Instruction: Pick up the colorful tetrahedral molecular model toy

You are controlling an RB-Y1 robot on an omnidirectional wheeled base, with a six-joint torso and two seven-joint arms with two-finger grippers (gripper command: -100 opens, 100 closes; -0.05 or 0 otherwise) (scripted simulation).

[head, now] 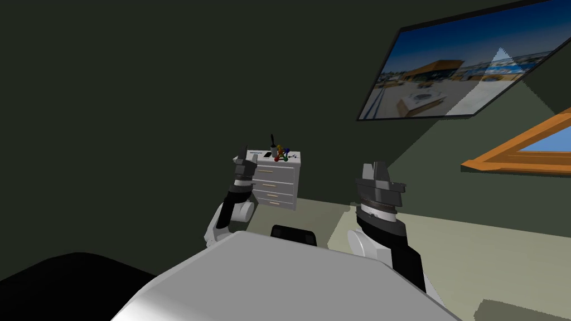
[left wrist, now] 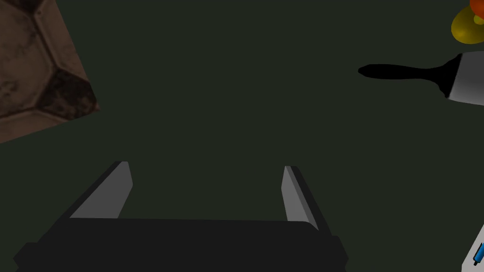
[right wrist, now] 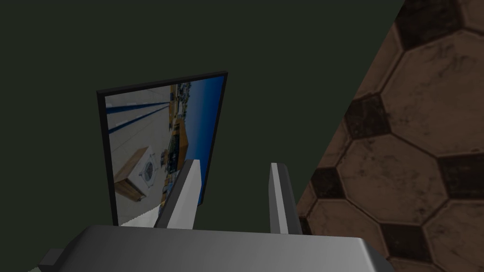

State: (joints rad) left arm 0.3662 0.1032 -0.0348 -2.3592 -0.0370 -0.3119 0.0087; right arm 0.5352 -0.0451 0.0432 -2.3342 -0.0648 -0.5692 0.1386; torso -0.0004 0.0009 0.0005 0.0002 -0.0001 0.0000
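Toy: the colourful molecular model toy (head: 281, 154) stands on top of the grey drawer cabinet (head: 276, 186), close to the dark wall, and is not yet held.
Left end effector (left wrist: 208, 189): open and empty, up by the cabinet's top corner. It faces bare wall, with the toy off to one side.
Right end effector (head: 380, 170): raised well apart from the cabinet, fingers apart with nothing between them.
Brush (left wrist: 406, 72): black-handled and upright, just beside the toy on the left end effector's side.
Brush risk: a sideways reach probably meets the brush first and topples it onto the toy.
Grip risk: thin rods and round balls give the blades little to bite. They may close on air or squeeze a ball out.
Nudge risk: the toy looks light, so one finger touching early could slide it across the cabinet top.
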